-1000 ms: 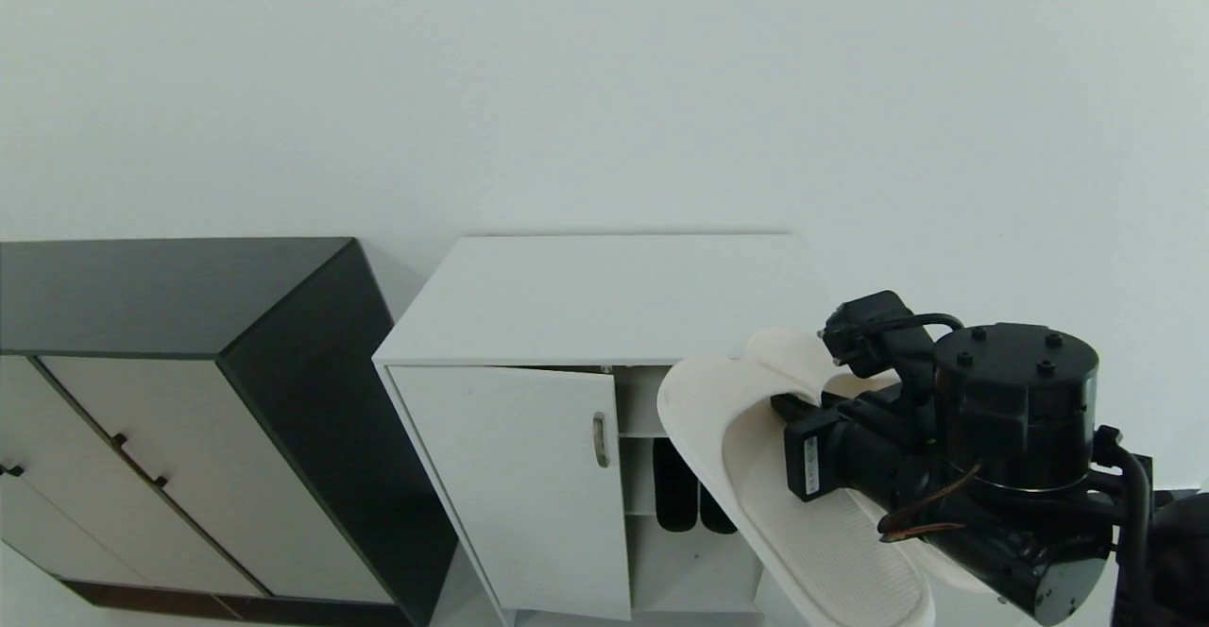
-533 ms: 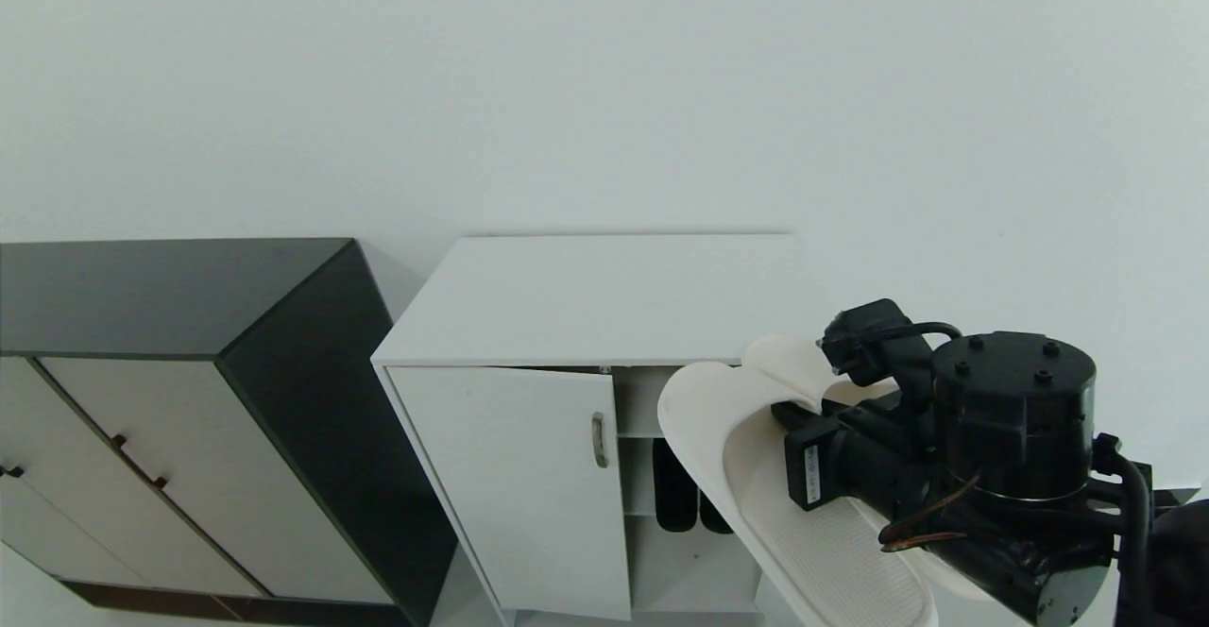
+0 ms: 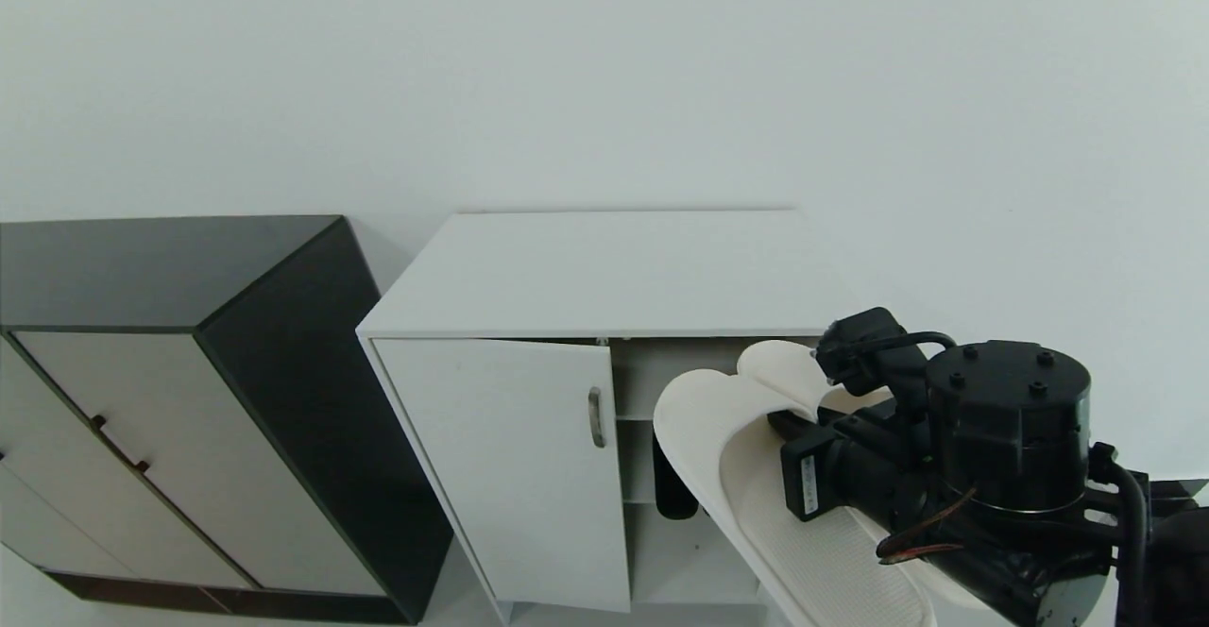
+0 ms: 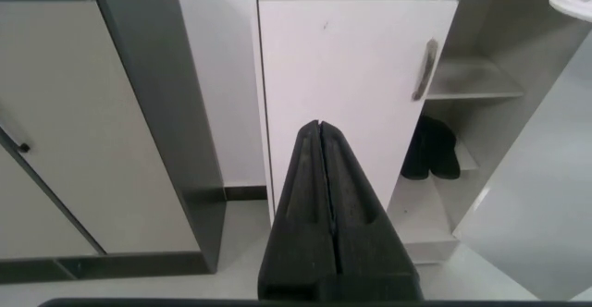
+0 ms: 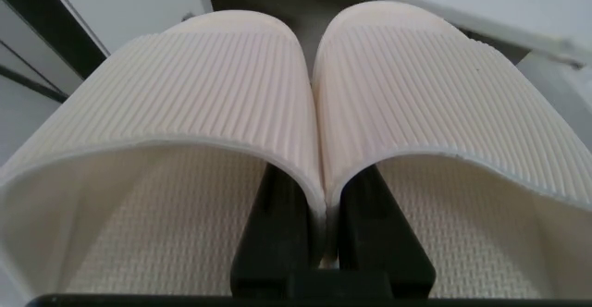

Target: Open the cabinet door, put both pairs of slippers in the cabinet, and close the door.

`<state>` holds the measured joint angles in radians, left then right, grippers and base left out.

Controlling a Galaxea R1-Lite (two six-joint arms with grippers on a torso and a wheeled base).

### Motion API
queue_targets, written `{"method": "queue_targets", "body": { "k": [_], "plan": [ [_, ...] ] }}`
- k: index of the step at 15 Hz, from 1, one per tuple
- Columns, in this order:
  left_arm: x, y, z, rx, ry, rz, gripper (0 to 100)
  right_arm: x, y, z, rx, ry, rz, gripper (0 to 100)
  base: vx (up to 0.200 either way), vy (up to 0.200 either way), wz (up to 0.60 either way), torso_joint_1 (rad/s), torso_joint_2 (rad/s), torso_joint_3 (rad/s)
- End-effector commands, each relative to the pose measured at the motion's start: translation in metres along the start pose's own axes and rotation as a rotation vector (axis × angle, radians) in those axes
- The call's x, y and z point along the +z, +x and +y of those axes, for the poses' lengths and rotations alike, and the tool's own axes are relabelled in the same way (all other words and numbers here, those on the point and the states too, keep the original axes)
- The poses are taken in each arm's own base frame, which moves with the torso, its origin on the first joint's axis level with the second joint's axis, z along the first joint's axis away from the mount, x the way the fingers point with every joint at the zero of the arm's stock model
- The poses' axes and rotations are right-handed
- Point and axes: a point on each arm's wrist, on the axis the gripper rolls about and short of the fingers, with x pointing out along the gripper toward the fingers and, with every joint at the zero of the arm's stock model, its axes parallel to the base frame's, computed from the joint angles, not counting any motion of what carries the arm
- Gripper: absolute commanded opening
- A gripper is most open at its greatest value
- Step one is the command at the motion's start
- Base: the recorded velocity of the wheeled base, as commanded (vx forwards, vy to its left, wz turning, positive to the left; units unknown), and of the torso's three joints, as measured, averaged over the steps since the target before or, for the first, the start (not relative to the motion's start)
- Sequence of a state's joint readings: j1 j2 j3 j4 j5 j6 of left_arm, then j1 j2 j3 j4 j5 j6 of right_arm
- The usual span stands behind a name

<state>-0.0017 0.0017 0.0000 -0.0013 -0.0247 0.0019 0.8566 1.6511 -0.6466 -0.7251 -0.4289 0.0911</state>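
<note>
A white cabinet [image 3: 604,268] stands against the wall. Its left door [image 3: 510,466] with a metal handle [image 3: 594,416] is shut, and the right half stands open, showing shelves. A pair of black slippers [image 3: 669,495] [image 4: 433,150] stands toe-down on a lower shelf. My right gripper [image 3: 779,417] [image 5: 319,201] is shut on a pair of cream ribbed slippers [image 3: 704,419] [image 5: 213,85], pinching their inner walls together in front of the open half. My left gripper [image 4: 321,187] is shut on nothing, low in front of the shut door.
A dark grey cabinet with beige doors [image 3: 189,268] stands close to the left of the white one. In the left wrist view the swung-out right door [image 4: 532,178] flanks the opening. Pale floor [image 4: 231,242] lies before both cabinets.
The whole head picture has shifted, so the camera moved. My right gripper and the cream slippers sit slightly lower and now cover more of the black slippers.
</note>
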Motion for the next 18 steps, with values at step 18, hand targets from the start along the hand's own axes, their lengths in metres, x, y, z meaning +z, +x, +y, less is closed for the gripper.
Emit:
{"method": "queue_targets", "body": {
  "k": [18],
  "plan": [
    [0.0000,0.0000,0.0000,0.000,0.000,0.000,0,-0.0093,0.0091,0.0035,-0.003,-0.006,0.008,0,0.000,0.000,0.00,-0.188,0.51,0.321]
  ]
}}
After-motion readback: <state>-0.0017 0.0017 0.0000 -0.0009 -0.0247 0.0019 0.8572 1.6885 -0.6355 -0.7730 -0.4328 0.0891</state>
